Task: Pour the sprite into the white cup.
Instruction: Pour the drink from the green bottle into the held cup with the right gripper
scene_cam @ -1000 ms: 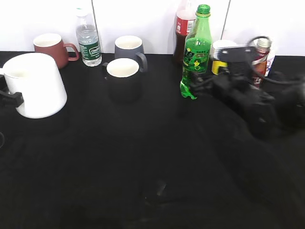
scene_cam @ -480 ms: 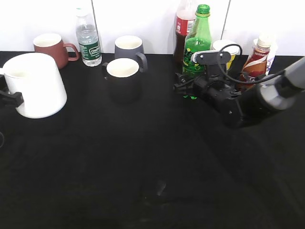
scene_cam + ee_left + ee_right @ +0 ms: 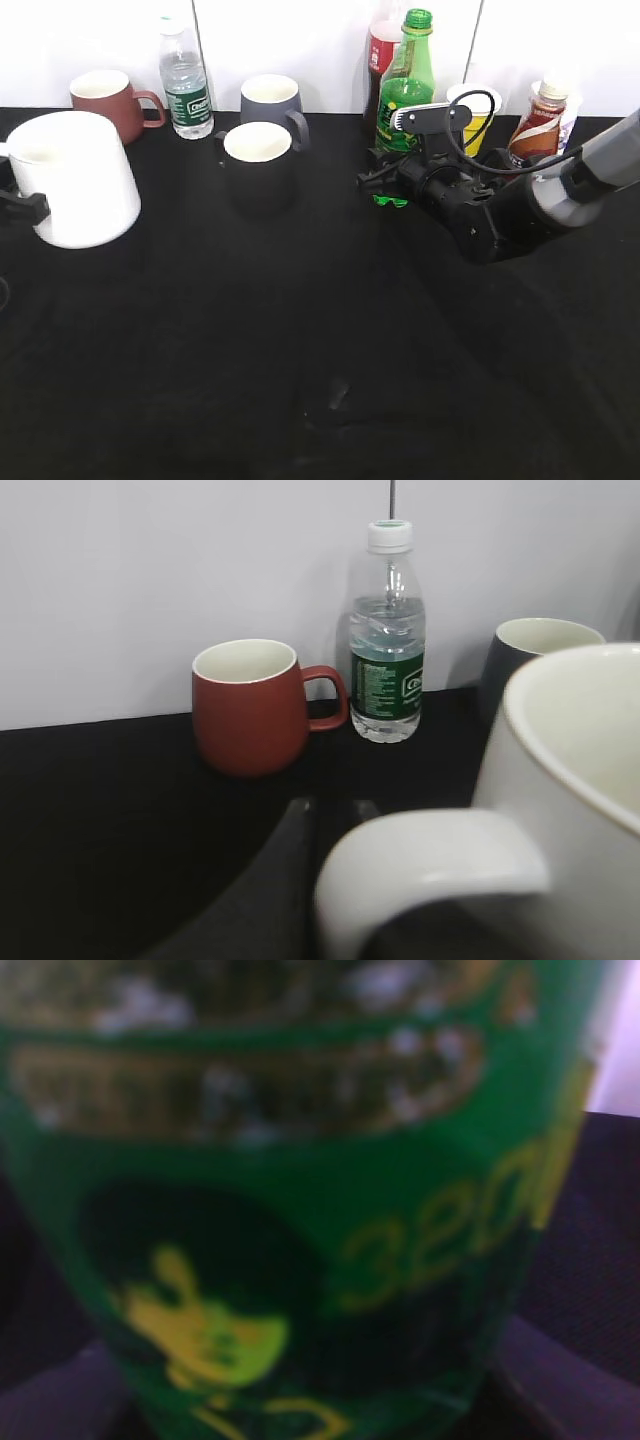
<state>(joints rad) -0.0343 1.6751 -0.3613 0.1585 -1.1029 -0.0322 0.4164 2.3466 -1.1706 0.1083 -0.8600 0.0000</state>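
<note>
The sprite (image 3: 405, 90), a tall green bottle with a green cap, stands at the back right, leaning slightly right. My right gripper (image 3: 385, 180) is closed around its lower part. In the right wrist view the green label with yellow marks (image 3: 300, 1210) fills the picture, with a finger on each side of it (image 3: 310, 1405). The white cup (image 3: 75, 175) is held up off the table at the far left. My left gripper (image 3: 25, 207) is at its handle. In the left wrist view the handle (image 3: 430, 860) lies against the dark fingers (image 3: 335, 820).
Along the back wall stand a red-brown mug (image 3: 105, 100), a small water bottle (image 3: 185, 80), a grey mug (image 3: 272, 100), a cola bottle (image 3: 381, 60), a yellow cup (image 3: 475, 115) and a small brown bottle (image 3: 538, 120). A black mug (image 3: 258, 165) stands in front of the grey one.
My right arm has swung in from the right and closed round the sprite's lower part. The bottle has shifted slightly left and now leans. The white cup and left gripper have not moved.
</note>
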